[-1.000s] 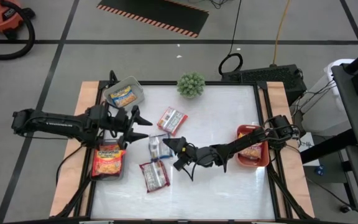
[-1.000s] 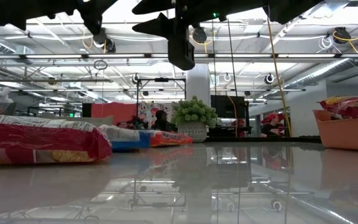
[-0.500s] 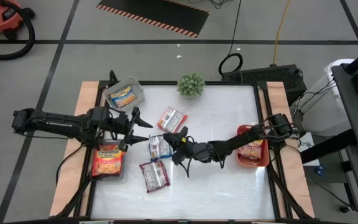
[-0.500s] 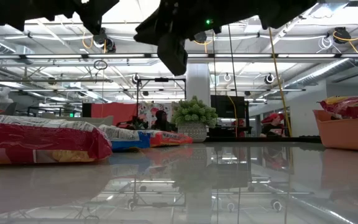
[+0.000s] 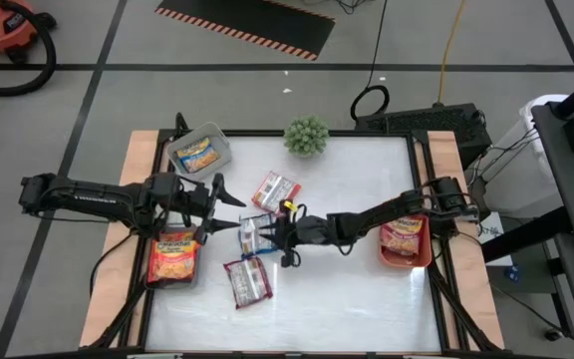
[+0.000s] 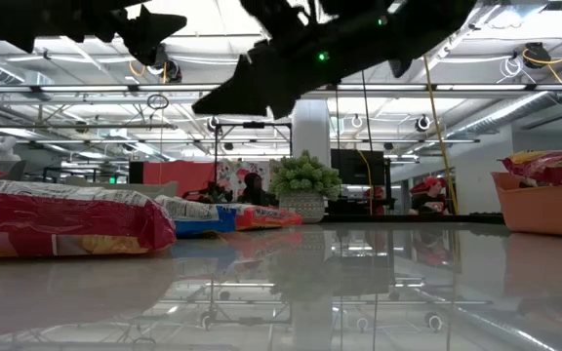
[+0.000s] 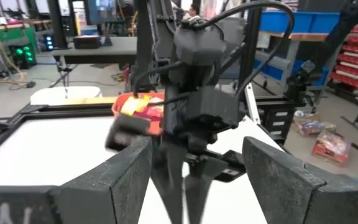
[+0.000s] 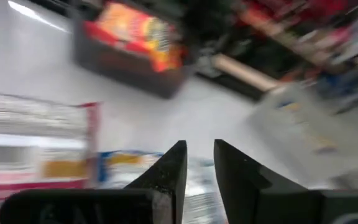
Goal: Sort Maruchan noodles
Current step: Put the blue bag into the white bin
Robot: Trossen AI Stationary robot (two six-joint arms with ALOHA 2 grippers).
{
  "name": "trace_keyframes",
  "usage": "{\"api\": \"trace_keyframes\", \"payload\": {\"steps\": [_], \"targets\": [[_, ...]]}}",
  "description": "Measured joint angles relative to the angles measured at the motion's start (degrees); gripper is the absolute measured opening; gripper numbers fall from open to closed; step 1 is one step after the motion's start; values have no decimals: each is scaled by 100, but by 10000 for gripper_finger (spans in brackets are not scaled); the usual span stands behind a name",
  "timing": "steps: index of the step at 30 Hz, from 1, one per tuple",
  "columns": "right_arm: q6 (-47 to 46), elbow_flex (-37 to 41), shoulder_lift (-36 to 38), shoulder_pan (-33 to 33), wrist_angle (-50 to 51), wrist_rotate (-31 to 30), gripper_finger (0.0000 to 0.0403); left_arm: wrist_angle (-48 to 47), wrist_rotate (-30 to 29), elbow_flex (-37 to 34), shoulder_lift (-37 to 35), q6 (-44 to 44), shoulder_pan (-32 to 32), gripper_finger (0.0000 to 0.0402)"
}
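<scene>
Several Maruchan noodle packets lie flat on the white table: a blue-and-white one (image 5: 252, 235) in the middle, a red-and-white one (image 5: 275, 189) beyond it and another (image 5: 247, 281) nearer. Yellow-orange packets lie in the two grey bins (image 5: 174, 257) (image 5: 197, 155) at the left. My right gripper (image 5: 270, 237) (image 8: 201, 162) hangs in the air beside the blue-and-white packet (image 8: 129, 163). It points toward the table's left, its fingers narrowly apart with nothing between them. My left gripper (image 5: 235, 211) (image 7: 197, 186) stands open and empty a little farther left.
An orange bin (image 5: 387, 212) holding a packet stands at the right edge. A small green potted plant (image 5: 306, 135) sits at the far edge. The table's near right part is bare. The two grippers face each other closely over the middle.
My right gripper has gone down, toward the blue-and-white packet, and has rolled about its own pointing line. The packets have not moved.
</scene>
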State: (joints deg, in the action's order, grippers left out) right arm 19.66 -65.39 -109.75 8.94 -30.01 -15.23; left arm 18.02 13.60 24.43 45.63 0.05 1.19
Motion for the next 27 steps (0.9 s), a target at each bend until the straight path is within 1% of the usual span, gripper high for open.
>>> {"api": "trace_keyframes", "payload": {"steps": [2, 3, 6, 10, 14, 16, 20, 27], "targets": [[-507, -28, 0, -81, 301, 601, 73, 0, -99, 0, 0, 74, 0, 253], [-662, -89, 0, -97, 500, 751, 73, 2, -141, 0, 0, 155, 0, 253], [-779, -379, 1, -82, 1233, 914, 73, 0, -253, 0, 0, 334, 0, 253], [-995, -700, 4, -19, 2010, 935, 73, 0, -481, 0, 0, 420, 0, 253], [-1007, -713, 4, 27, 2223, 862, 90, -4, -628, 0, 0, 419, 0, 253], [-1074, -710, 4, 14, 2308, 753, 108, -28, -635, 0, 0, 411, 0, 253], [-1196, -710, -82, -16, 2282, 757, 146, -157, -683, -2, 0, 405, 0, 253], [-1414, -709, -644, -63, 1777, 755, 189, -347, -1067, -4, 0, 400, 2, 253]]}}
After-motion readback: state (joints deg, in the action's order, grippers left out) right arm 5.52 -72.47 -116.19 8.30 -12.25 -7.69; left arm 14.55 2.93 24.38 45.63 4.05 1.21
